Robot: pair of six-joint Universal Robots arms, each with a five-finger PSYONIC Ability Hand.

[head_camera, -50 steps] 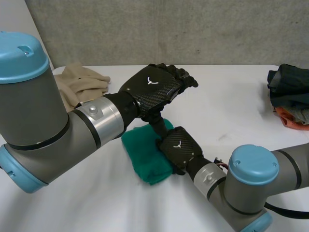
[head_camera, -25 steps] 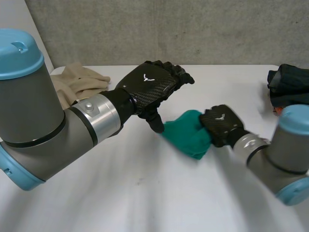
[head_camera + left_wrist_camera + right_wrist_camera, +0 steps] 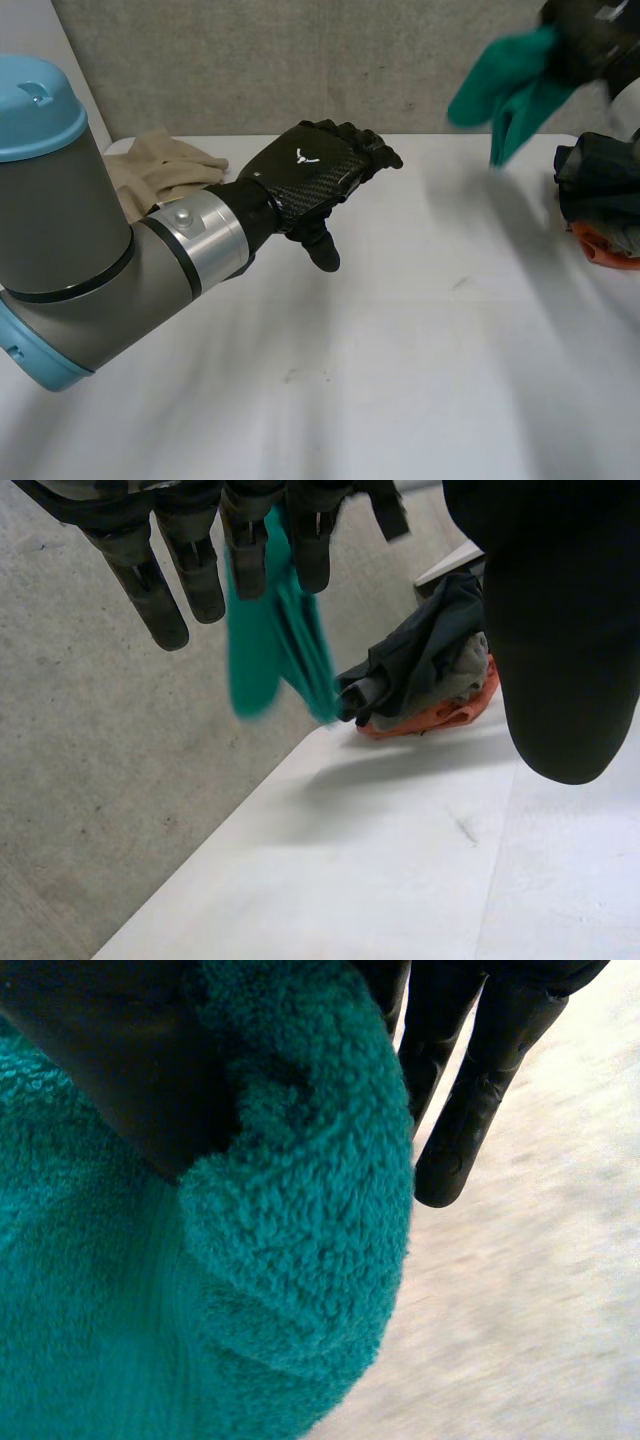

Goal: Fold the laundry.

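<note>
A folded green terry cloth (image 3: 505, 95) hangs in the air at the far right, above the table, with my right hand (image 3: 590, 35) shut on its top. In the right wrist view the green cloth (image 3: 290, 1260) bulges under my right hand (image 3: 130, 1070), whose thumb presses into it. My left hand (image 3: 315, 180) hovers open over the middle of the table, holding nothing. Past the straight fingers of my left hand (image 3: 170, 590) the green cloth (image 3: 270, 650) dangles in front of the grey wall.
A pile of dark and orange clothes (image 3: 600, 200) lies at the table's right edge, just below the lifted cloth; the same pile (image 3: 430, 670) shows beyond my left hand. A beige garment (image 3: 160, 170) lies at the back left. The white table (image 3: 400, 380) runs to a grey wall.
My right hand closed on the green cloth, pulled it off the table's middle and swung it up to the far right. The left hand has barely moved.
</note>
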